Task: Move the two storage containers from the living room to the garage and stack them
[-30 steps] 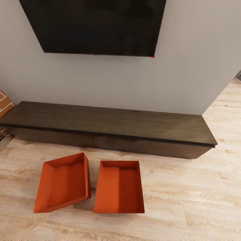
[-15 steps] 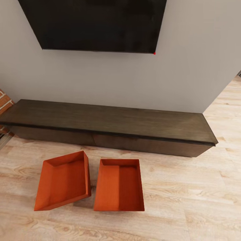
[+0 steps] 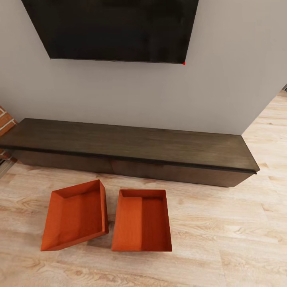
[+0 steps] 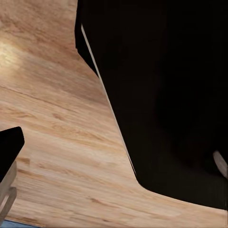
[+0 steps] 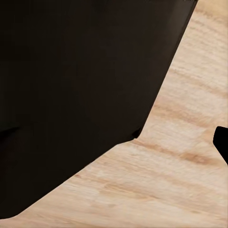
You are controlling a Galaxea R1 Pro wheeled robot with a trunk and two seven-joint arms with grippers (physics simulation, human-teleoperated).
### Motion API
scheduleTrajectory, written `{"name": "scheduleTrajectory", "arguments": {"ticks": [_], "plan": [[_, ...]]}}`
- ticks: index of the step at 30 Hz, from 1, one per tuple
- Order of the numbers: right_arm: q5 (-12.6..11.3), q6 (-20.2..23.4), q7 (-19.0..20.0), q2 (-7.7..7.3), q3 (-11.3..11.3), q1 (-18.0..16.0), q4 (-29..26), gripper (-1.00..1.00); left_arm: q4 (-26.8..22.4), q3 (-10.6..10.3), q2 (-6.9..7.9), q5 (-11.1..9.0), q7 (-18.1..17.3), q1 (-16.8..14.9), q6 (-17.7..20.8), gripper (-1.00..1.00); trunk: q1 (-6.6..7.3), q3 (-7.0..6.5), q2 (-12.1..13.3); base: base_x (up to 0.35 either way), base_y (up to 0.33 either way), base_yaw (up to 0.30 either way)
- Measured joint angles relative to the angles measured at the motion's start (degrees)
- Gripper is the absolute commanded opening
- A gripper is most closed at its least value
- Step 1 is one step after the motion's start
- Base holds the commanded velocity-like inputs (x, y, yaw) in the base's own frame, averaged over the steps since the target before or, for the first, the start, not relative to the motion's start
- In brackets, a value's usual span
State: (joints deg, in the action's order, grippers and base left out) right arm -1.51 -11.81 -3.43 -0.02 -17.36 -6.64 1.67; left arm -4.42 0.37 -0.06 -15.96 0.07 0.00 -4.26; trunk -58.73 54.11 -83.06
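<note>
A long, low, dark-brown wooden bench (image 3: 127,149) runs along a plain grey wall (image 3: 223,79). Above it hangs a big black flat screen (image 3: 115,30) with a tiny red dot at its lower right corner. A bit of red-brick fireplace (image 3: 4,121) peeks in beside the bench's left end. The light wood plank floor (image 3: 223,235) spreads out in front of the bench and past its right end.

Two orange-red open-topped bins with thin ribbed walls sit on that floor, just in front of the bench. The left bin (image 3: 75,215) is turned at a slant, and its near edge looks lifted a little, with a shadow under it. The right bin (image 3: 141,221) sits straight and flat. The two are side by side, very close, with a thin strip of floor between them. Both look empty inside.

In the left wrist view, a big black shape (image 4: 166,95) hangs over the plank floor, and a dark bit of the left pincer (image 4: 8,156) shows at the edge. In the right wrist view there is another big black shape (image 5: 80,90), with a dark tip of the right pincer (image 5: 222,142) at the edge. I cannot tell how far open either pincer is, or where the bins lie from them.
</note>
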Motion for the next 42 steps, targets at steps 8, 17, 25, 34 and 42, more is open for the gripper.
{"name": "scheduleTrajectory", "arguments": {"ticks": [8, 17, 25, 34, 42], "plan": [[-0.3, 0.4, -1.3, -2.12, 0.2, -0.1, -0.6, 1.0, -2.4, 0.0, 0.22, -0.1, 0.1, 0.0, 0.2, 1.0, 0.0, 0.0, 0.0, 0.0, 0.0, 0.0], [-1.2, 1.4, -8.0, -8.62, 1.5, -0.3, -11.9, 1.0, -14.5, 0.0, 2.61, 0.0, 8.1, 0.0, 3.4, 1.0, 0.0, -0.01, 0.0, 0.0, 0.0, 0.0], [-2.9, 1.7, -10.1, -9.81, 8.3, -10.1, -12.7, 1.0, -17.3, 0.1, 5.04, -0.2, 10.8, -2.5, 9.3, 1.0, 0.0, -0.01, 0.0, 0.0, 0.0, 0.0], [-3.0, 5.4, -12.3, -7.11, 9.0, -23.3, -12.6, 1.0, -17.3, -0.1, 3.82, 0.4, 18.4, -14.7, 16.2, 1.0, 0.0, -0.02, 0.0, 0.0, 0.0, 0.0], [-2.6, 4.9, -12.4, 1.62, 8.7, -25.9, -12.5, 1.0, -17.5, -0.4, -0.02, 0.5, 18.6, -27.0, 19.2, 1.0, 0.0, -0.01, 0.0, 0.0, 0.0, 0.0]]}}
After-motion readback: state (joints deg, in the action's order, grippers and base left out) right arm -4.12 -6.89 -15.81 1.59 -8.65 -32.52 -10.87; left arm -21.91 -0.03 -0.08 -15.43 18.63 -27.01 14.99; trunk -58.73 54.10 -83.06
